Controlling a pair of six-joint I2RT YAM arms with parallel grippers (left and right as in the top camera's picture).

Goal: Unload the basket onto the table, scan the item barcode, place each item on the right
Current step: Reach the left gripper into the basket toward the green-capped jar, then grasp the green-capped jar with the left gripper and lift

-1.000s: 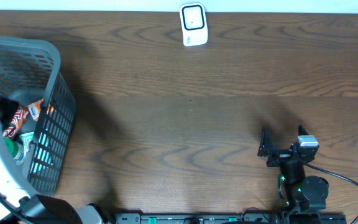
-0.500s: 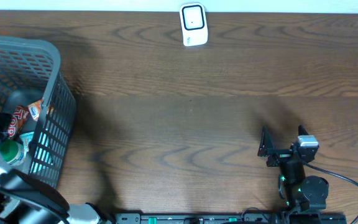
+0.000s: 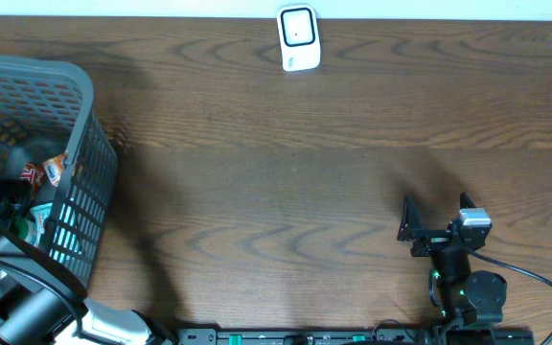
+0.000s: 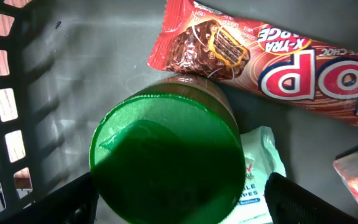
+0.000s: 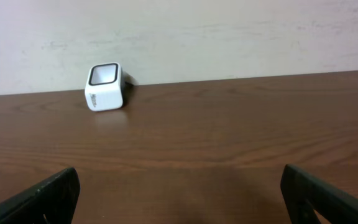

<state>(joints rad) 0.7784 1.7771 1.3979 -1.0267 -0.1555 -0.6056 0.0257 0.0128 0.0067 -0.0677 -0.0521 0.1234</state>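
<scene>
Currently, the table (image 3: 305, 182) carries the basket (image 3: 82, 182) at 9 o'clock and the scanner (image 3: 298, 38) at 12 o'clock, well apart from each other. The left arm (image 3: 27, 311) reaches into the basket from 7 o'clock. The left gripper (image 4: 185, 200) has its fingers spread wide, one on each side of the green-lidded jar (image 4: 166, 162), and is clamped on nothing. Treat the jar as the likely item to scan; it stands upright on the basket floor. The chocolate bar (image 4: 278, 62) lies against it at 1 o'clock and a white packet (image 4: 263, 168) is tucked beside it at 4 o'clock. The right gripper (image 5: 180, 202) sits at 5 o'clock, fingers apart and empty, facing the scanner.

Expect these faults:
- The jar's round wall may slip or tip if you close off-centre.
- A finger may catch the packet or the bar and drag it up with the jar.
- The basket wall at 9 o'clock leaves little room; a snag could shift the basket.
- No barcode is visible from here, so its side is unknown.

Compared with one second earlier, the left arm has swung toward the near edge, covering more of the basket contents. The right arm and scanner have not moved.
</scene>
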